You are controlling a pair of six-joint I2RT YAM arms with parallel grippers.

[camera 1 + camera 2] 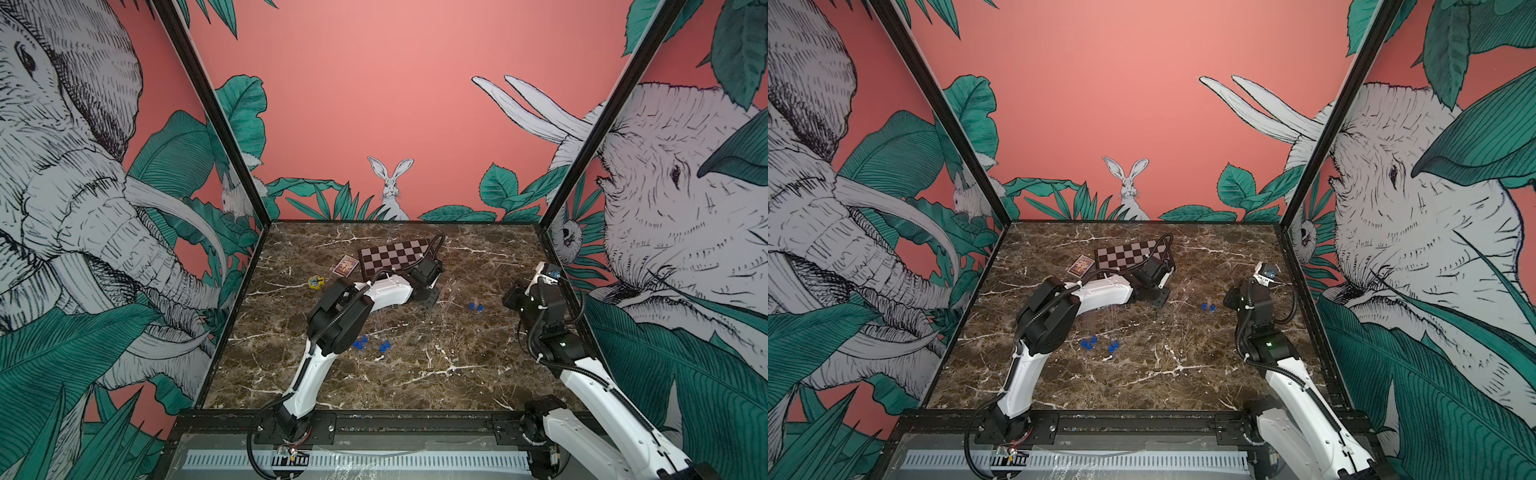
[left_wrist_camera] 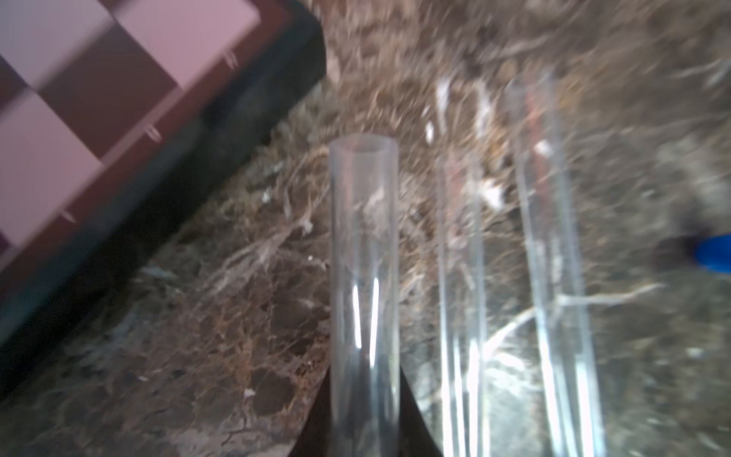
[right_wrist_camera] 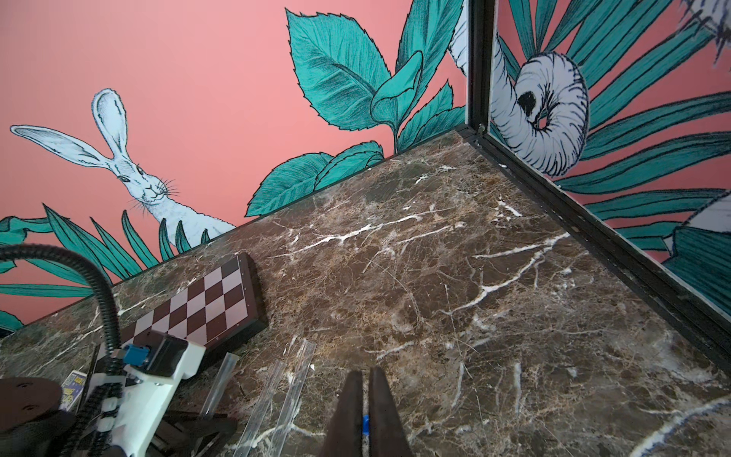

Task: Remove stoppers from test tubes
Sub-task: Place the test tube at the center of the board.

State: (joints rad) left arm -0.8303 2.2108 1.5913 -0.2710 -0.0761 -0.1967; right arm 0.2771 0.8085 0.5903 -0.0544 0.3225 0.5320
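My left gripper (image 2: 364, 370) is shut on a clear test tube (image 2: 364, 237) whose open mouth has no stopper. Two more bare test tubes (image 2: 461, 257) lie beside it on the marble. In both top views this gripper (image 1: 429, 296) (image 1: 1158, 296) sits low, just in front of the chessboard. My right gripper (image 3: 366, 374) is shut and empty, and it hovers to the right (image 1: 509, 297). Two loose stoppers (image 1: 476, 306) stand between the grippers. Several more stoppers (image 1: 1090, 343) cap faint tubes (image 1: 1088, 318) by the left arm's elbow.
A brown and white chessboard (image 1: 395, 253) lies at the back, with a small picture card (image 1: 345, 265) and a yellow toy piece (image 1: 316, 282) to its left. Printed walls close in the marble table (image 1: 415, 374) on three sides.
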